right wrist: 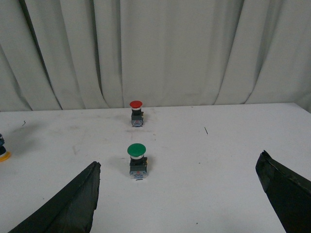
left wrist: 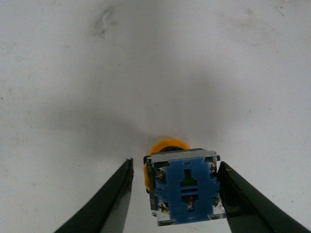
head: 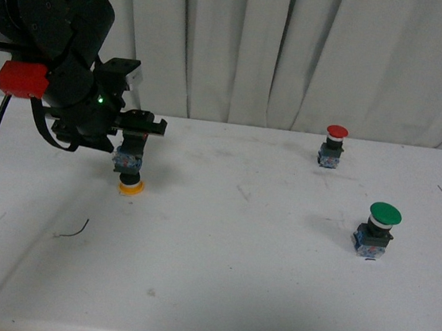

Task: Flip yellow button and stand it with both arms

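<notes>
The yellow button (head: 130, 173) stands upside down on the white table (head: 232, 279), its yellow cap on the surface and its blue-grey block base up. My left gripper (head: 131, 154) is open, with one finger on either side of the block. In the left wrist view the button (left wrist: 184, 187) sits between the fingers of the left gripper (left wrist: 176, 165). One finger lies close against the block and the other stands apart from it. My right gripper (right wrist: 179, 165) is open and empty above the table, out of the front view. The button's cap shows at the edge of the right wrist view (right wrist: 3, 154).
A red-capped button (head: 333, 145) stands upright at the back right and a larger green-capped button (head: 378, 227) nearer the front right; both show in the right wrist view (right wrist: 136, 112) (right wrist: 137, 158). A short black wire scrap (head: 74, 231) lies front left. Curtains hang behind the table.
</notes>
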You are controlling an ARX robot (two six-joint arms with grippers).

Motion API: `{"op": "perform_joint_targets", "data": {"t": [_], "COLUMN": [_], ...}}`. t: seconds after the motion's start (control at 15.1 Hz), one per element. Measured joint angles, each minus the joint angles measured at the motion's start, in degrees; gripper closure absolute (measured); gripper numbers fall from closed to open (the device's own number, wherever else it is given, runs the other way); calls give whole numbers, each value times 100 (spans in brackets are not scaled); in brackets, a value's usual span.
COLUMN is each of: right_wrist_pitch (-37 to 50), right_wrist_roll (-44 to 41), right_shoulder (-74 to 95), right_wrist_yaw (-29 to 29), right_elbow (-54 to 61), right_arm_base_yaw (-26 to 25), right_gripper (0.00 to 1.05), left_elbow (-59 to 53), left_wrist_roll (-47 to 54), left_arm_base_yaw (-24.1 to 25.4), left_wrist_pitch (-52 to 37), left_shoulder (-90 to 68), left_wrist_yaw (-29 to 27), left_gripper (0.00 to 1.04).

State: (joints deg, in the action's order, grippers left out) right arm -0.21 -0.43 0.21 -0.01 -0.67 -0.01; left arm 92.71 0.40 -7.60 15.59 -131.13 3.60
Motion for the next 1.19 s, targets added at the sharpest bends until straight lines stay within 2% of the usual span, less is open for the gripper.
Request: {"op": "perform_joint_targets", "data": {"t": [0.13, 0.2, 0.79, 0.92, 1.19], "right_wrist_pitch": [0, 0, 0, 0, 0], "right_wrist_roll": [0, 0, 0, 0, 0], "right_shoulder": [0, 0, 0, 0, 0], "right_wrist_yaw": [0, 0, 0, 0, 0], "right_elbow": [0, 0, 0, 0, 0], "right_arm_base_yaw": [0, 0, 0, 0, 0], "right_gripper": [7, 7, 7, 7, 7], "left_elbow": [15, 44, -109, -409, -1338], "left_wrist_roll": [0, 0, -7, -17, -111], "left_arm_base_yaw": [-15, -15, -15, -46, -529], "left_wrist_pitch": [-11, 15, 20, -55, 46], "left_shoulder": [0, 4, 236, 713, 2660], "left_wrist_yaw": [2, 2, 35, -2, -341], "left_gripper": [70, 74, 75, 75, 75]}}
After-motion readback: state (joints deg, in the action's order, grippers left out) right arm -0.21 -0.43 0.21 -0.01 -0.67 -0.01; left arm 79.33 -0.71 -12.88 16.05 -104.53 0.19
